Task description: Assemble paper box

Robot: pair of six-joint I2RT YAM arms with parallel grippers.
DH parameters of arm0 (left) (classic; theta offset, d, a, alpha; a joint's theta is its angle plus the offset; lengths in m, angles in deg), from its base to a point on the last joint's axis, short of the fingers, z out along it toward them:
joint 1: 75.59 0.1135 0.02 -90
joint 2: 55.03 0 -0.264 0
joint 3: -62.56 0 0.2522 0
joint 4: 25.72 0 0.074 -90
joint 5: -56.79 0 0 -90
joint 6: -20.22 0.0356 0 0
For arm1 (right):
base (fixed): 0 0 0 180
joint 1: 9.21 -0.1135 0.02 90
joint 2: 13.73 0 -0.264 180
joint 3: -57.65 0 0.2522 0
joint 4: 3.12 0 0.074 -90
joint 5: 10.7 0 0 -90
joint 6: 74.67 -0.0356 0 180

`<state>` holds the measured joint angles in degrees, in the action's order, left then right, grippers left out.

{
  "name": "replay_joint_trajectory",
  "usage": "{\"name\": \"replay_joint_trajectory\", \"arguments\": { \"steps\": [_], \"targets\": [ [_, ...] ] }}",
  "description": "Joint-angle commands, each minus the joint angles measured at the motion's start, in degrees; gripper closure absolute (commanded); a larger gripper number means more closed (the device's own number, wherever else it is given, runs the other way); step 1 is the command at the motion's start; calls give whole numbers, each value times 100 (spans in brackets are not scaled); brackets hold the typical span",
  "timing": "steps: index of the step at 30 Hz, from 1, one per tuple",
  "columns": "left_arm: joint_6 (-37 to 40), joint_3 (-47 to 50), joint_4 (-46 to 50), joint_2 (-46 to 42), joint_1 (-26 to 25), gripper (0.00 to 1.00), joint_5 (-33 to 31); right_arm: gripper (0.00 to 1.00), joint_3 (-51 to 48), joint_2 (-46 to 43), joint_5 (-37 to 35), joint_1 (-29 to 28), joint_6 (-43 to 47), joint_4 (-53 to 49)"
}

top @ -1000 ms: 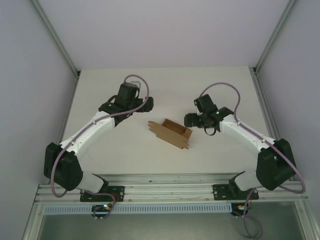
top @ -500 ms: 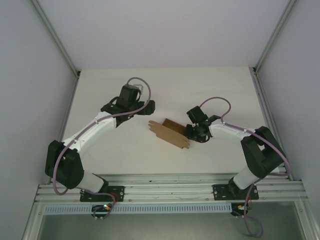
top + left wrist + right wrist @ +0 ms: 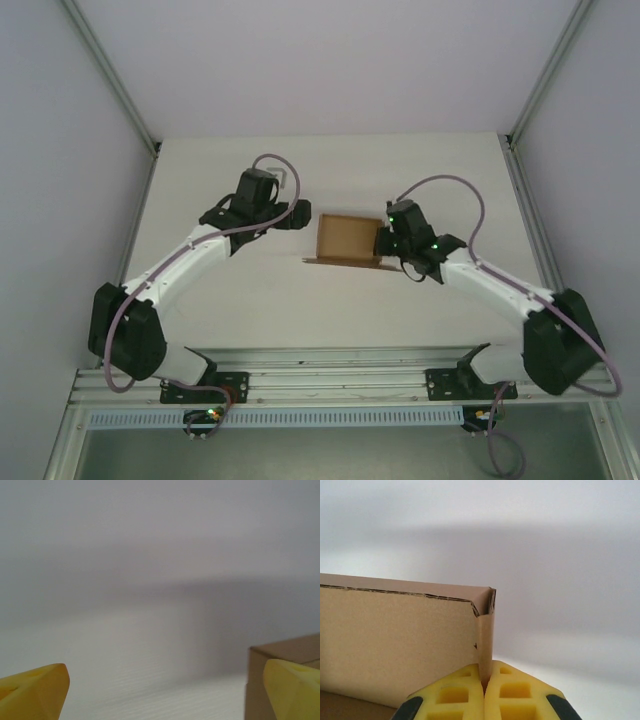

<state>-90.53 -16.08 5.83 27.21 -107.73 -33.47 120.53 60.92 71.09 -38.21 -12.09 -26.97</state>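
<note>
Paper box [image 3: 348, 238] at frame centre: walls up, lower flap looks loose; I judge it half done. Right gripper [image 3: 484, 680] pinches its wall; left gripper [image 3: 300, 212] spread, empty.

A pale desk [image 3: 300, 310] is sitting between grey walls [image 3: 60, 150], metal posts [image 3: 111, 75] rising at its far corners, a rail [image 3: 340, 385] lining its near edge.

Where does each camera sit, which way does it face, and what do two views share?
Top external: above, behind the bases, looking down on the table and both arms.
Left wrist: behind the left gripper, facing across the table past spread fingers.
Right wrist: behind the right gripper, facing fingers pinched on the paper box.
Shared: both wrist views show the paper box.
</note>
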Motion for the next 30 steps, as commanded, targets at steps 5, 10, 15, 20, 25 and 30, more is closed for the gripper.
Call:
{"name": "replay_joint_trajectory", "arguments": {
  "steps": [5,10,15,20,25,30],
  "targets": [
    [-161,406,-1427,-766,32,0,1559,95,-348,-778,-621,-67,2655,2562],
    [20,183,-1237,-904,-205,0,1438,95,-615,-909,-1008,-199,3181,3347],
    [220,-60,-656,-968,-610,0,-36,96,-228,-621,-1798,-243,3179,2933],
    [79,-748,-176,-281,-1066,11,-1313,97,-108,-437,-2169,-312,2772,2998],
    [-244,-1034,-399,299,-1086,21,-1391,97,-28,-316,-2316,-344,2500,3055],
    [-324,-1270,-425,690,-1087,26,-1259,96,88,-258,-2326,-345,2333,2889]
  ]
}}
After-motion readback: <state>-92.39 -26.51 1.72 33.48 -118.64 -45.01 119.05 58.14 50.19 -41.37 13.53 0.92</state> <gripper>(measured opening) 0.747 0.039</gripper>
